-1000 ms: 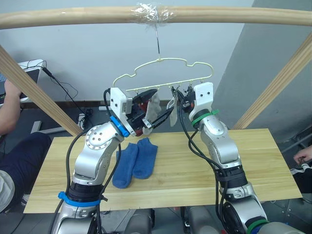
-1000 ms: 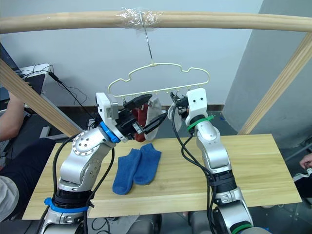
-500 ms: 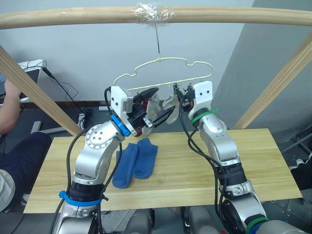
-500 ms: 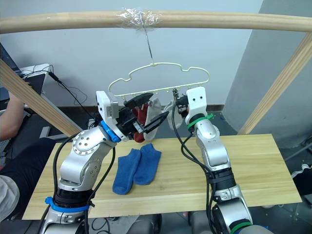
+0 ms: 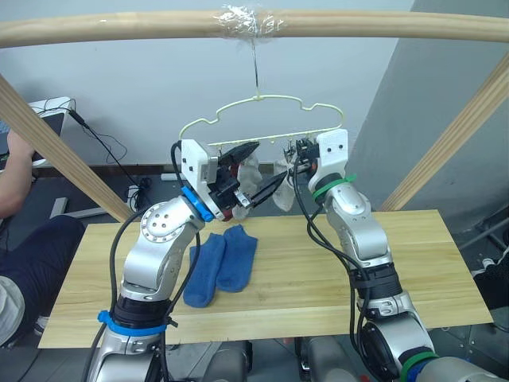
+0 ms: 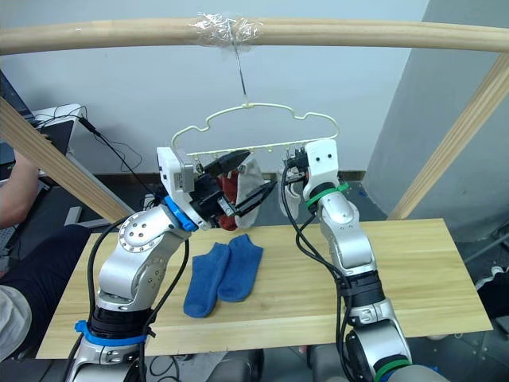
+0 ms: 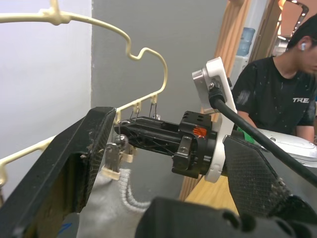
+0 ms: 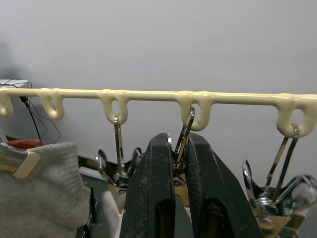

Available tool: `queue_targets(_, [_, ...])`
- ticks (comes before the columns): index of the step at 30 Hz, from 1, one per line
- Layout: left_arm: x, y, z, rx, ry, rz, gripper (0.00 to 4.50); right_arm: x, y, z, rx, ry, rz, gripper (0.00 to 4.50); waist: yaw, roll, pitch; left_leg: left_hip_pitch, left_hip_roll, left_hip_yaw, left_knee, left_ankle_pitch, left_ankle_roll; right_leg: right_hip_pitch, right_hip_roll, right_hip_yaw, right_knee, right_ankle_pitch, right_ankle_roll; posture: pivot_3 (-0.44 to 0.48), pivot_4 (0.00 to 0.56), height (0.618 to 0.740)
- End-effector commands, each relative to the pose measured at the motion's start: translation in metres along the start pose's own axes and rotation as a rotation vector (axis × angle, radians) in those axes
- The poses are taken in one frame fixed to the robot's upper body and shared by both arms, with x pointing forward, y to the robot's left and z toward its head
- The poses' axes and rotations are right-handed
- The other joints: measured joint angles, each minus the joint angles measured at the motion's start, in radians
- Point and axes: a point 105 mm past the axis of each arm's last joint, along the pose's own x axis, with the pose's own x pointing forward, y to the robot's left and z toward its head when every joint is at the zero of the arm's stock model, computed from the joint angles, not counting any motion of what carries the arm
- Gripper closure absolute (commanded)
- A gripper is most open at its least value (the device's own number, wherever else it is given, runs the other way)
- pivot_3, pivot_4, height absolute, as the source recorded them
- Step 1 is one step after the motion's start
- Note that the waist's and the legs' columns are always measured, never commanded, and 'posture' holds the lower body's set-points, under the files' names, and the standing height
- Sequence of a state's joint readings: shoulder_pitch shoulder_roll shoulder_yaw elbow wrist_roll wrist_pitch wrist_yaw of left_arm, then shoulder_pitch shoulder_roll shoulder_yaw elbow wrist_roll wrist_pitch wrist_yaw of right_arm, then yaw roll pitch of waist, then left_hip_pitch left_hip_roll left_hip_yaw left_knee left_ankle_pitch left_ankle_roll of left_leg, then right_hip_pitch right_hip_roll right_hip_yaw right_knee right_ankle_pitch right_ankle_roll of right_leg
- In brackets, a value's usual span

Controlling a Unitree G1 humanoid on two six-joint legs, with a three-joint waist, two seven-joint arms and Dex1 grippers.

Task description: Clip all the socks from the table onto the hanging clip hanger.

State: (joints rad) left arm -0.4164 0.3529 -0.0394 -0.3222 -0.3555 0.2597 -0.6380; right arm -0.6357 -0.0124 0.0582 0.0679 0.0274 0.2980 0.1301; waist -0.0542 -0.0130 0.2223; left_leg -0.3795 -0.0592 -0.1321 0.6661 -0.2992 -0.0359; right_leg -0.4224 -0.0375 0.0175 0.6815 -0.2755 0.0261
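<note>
The pale yellow-green clip hanger (image 5: 262,110) hangs by its hook from the taped wooden beam. Clipped to its bar are a rust red sock (image 6: 227,188) and a light grey sock (image 5: 248,169). A second grey sock (image 5: 284,196) dangles just right of them. My left gripper (image 5: 256,169) is open, its fingers spread wide around the grey sock (image 7: 106,208). My right gripper (image 8: 179,163) is shut on a metal clip (image 8: 184,130) under the hanger bar (image 8: 148,93). Two blue socks (image 5: 224,261) lie side by side on the table (image 5: 334,278), below my left arm.
The thick wooden beam (image 5: 119,28) crosses overhead, with slanted wooden posts (image 5: 445,151) at both sides. A seated person (image 5: 12,183) is at the far left, and a person in a black shirt (image 7: 277,94) appears in the left wrist view. Cables run along the floor behind.
The hanger has swung slightly left and my right gripper has closed on its clip. The second grey sock now hangs lower. A hand at the right edge has gone.
</note>
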Motion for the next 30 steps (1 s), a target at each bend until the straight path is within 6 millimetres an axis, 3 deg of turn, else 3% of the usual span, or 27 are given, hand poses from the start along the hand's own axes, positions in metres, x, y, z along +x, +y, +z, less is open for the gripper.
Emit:
queue_targets(1, [0.001,-0.006,0.013,0.022,-0.043,-0.014,0.43,0.001,0.0,0.015,0.005,-0.06,0.004,4.49,0.0,0.0,0.0,0.0,0.0,0.0,0.0,0.0,0.0,0.0,0.0,0.0,0.0,0.0,0.0,-0.009,0.226,0.74])
queue_targets(11, [-0.001,-0.005,0.008,0.032,-0.014,-0.01,0.43,0.0,-0.005,0.013,-0.003,-0.047,-0.011,4.49,0.0,0.0,0.0,0.0,0.0,0.0,0.0,0.0,0.0,0.0,0.0,0.0,0.0,0.0,0.0,-0.009,0.228,0.74])
queue_targets(16, [-0.031,0.0,-0.068,-0.019,0.318,0.121,0.43,-0.006,-0.013,0.006,0.009,0.028,0.019,4.49,-0.001,0.0,0.0,0.001,0.0,0.0,0.0,0.0,0.0,0.0,0.0,0.001,0.0,0.0,0.0,-0.017,0.23,0.74])
queue_targets(19, [-0.054,-0.002,-0.102,-0.045,0.459,0.179,0.28,-0.009,-0.015,0.005,0.007,0.057,0.03,4.49,-0.002,0.0,0.0,0.001,0.0,0.0,-0.001,0.0,0.0,0.0,0.0,0.0,0.0,0.0,0.0,-0.025,0.232,0.74])
queue_targets(21, [-0.069,-0.009,-0.121,-0.038,0.53,0.171,0.02,-0.012,-0.017,0.004,0.009,0.074,0.035,4.49,-0.001,0.0,0.0,0.001,0.0,-0.001,-0.001,0.0,0.0,0.0,0.0,0.0,0.0,0.0,0.0,-0.025,0.232,0.74])
queue_targets(25, [-0.078,-0.014,-0.139,-0.039,0.6,0.17,0.02,-0.015,-0.017,0.003,0.01,0.089,0.038,4.49,0.007,0.0,0.0,0.001,0.0,-0.001,-0.001,0.0,0.0,0.0,0.0,0.0,0.0,0.0,-0.001,-0.025,0.232,0.74])
queue_targets(27, [-0.089,-0.019,-0.163,-0.027,0.694,0.174,0.02,-0.017,-0.017,0.001,0.015,0.098,0.041,4.49,0.01,0.0,0.0,0.001,0.0,-0.001,-0.001,0.0,0.001,0.001,0.0,0.0,0.0,0.001,-0.002,-0.025,0.232,0.74])
queue_targets(30, [-0.088,-0.027,-0.186,-0.096,0.744,0.196,0.02,-0.018,-0.017,0.001,0.019,0.105,0.04,4.49,0.01,0.0,0.0,0.001,0.0,-0.001,-0.001,0.0,0.001,0.001,0.0,0.0,0.0,0.001,-0.002,-0.025,0.232,0.74])
